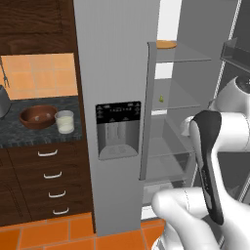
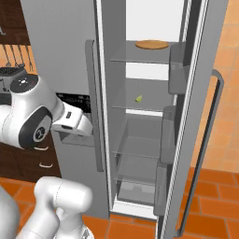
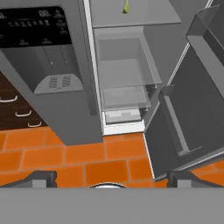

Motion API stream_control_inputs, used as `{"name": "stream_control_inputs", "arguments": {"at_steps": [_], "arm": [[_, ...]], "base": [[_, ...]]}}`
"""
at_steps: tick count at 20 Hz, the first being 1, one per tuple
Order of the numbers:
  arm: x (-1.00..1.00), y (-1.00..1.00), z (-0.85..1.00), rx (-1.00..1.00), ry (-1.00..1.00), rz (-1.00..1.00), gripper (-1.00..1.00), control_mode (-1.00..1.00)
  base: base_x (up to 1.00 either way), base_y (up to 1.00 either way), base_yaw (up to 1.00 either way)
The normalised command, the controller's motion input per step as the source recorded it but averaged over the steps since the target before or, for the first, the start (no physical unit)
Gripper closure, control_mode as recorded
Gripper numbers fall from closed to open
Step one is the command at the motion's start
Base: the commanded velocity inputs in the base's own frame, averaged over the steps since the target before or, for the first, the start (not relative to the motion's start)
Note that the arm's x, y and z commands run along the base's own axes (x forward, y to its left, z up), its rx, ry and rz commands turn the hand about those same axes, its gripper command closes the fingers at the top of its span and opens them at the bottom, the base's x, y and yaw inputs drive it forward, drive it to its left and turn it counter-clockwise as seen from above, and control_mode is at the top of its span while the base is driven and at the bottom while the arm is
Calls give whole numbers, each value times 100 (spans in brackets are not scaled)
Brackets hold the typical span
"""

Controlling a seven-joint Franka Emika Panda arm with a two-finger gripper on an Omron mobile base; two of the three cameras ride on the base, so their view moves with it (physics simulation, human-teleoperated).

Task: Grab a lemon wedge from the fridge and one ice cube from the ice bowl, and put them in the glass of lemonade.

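kitchen: fridge (image 1: 117, 97), drawers (image 1: 51, 180), counter (image 1: 29, 136)

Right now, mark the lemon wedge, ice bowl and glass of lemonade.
lemon wedge (image 2: 138, 98): right base view, middle of the wedge on the fridge shelf.
ice bowl (image 1: 25, 115): left base view, left rim.
glass of lemonade (image 1: 64, 122): left base view, front wall.

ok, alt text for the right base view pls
Grey fridge with its right door swung open, showing glass shelves: a tiny yellow-green lemon wedge on the second shelf, a flat orange disc on the top one. The white arm stands left of the opening.
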Motion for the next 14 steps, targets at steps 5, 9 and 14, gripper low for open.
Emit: {"name": "stream_control_inputs", "arguments": {"at_steps": [5,9,14], "arm": [[11,-1,-37,0,-2,-3,-100,-100],[0,0,-1,0,0,0,-100,-100],[0,0,0,0,0,0,-100,-100]], "base": [[0,0,0],[0,0,0],[0,0,0]]}}
